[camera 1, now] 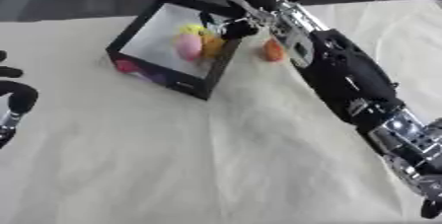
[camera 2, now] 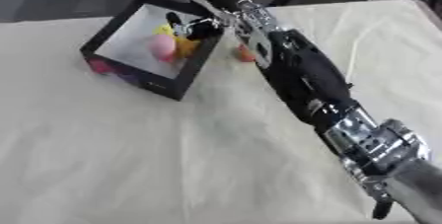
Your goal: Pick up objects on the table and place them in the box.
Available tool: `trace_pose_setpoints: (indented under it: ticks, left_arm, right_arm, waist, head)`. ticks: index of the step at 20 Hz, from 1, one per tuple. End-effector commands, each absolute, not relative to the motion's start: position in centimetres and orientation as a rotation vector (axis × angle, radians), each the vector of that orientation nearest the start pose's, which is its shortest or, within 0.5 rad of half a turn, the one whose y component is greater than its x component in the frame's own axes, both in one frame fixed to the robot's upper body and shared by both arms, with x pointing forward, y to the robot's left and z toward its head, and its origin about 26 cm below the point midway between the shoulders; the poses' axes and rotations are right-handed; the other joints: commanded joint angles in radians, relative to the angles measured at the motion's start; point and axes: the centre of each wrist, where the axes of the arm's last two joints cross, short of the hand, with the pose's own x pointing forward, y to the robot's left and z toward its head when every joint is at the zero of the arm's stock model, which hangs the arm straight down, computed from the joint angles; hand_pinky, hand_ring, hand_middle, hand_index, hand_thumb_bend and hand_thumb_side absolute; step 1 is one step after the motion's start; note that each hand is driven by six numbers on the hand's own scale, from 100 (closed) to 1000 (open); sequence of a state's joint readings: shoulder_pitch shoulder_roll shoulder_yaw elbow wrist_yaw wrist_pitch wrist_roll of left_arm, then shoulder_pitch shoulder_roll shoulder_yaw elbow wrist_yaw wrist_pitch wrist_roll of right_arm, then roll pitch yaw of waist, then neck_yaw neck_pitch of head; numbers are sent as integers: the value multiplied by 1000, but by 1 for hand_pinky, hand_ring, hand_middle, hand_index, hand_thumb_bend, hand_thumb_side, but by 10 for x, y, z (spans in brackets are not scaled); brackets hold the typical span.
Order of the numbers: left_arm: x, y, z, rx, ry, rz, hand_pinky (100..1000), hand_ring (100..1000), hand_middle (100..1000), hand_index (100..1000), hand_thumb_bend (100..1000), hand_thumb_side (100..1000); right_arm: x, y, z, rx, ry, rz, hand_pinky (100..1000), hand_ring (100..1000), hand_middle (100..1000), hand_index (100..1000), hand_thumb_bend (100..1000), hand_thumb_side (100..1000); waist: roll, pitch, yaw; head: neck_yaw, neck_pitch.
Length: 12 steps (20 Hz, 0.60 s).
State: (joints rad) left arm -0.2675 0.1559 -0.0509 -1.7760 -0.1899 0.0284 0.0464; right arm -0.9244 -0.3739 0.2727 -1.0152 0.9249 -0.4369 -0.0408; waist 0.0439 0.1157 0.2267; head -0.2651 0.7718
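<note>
The right hand (camera 1: 231, 26) is held over the far part of the box (camera 1: 138, 24); whether anything is gripped cannot be told. If it is swept back, the rim could be caught and the box tipped. Three pieces are counted inside: one pink (camera 1: 188, 46), one yellow (camera 1: 191, 29), one orange (camera 1: 211, 46). One orange piece (camera 1: 273, 50) lies on the table (camera 1: 216, 159) just beside the box. The left hand (camera 1: 12, 100) is held up at the left edge, its fingers unclear.

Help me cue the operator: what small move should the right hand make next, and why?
Probably draw the right hand back out of the box and toward the orange object on the cloth beside it. The hand sits over the box's rim, pink and yellow items already lie inside.
</note>
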Motion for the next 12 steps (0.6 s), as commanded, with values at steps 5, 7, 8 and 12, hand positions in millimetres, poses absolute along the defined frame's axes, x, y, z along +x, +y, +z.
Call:
trace_pose_setpoints:
  ticks: [5,7,8,12]
  left_arm:
    - [325,228,134,235,-2046,-314,739,532,583,818,943,652]
    - [325,229,134,238,-2046,-312,738,531,582,818,945,652]
    - [325,229,134,239,-2046,-311,738,531,582,818,945,652]
    - [325,230,134,244,-2042,-309,738,530,582,818,946,652]
  right_arm:
    - [470,-217,197,1234,2617,-2082,834,780,736,996,100,581]
    - [470,-217,197,1235,2616,-2084,835,782,739,999,100,579]
    - [470,-218,198,1238,2617,-2081,835,782,740,999,100,572]
    - [470,-226,199,1270,2634,-2074,840,786,743,999,100,568]
  waist:
    - [-9,8,0]
    - [-9,8,0]
    - [-9,8,-1]
    - [-9,4,-6]
  head:
    - [5,-2]
    - [6,-2]
    - [6,-2]
    - [10,-2]
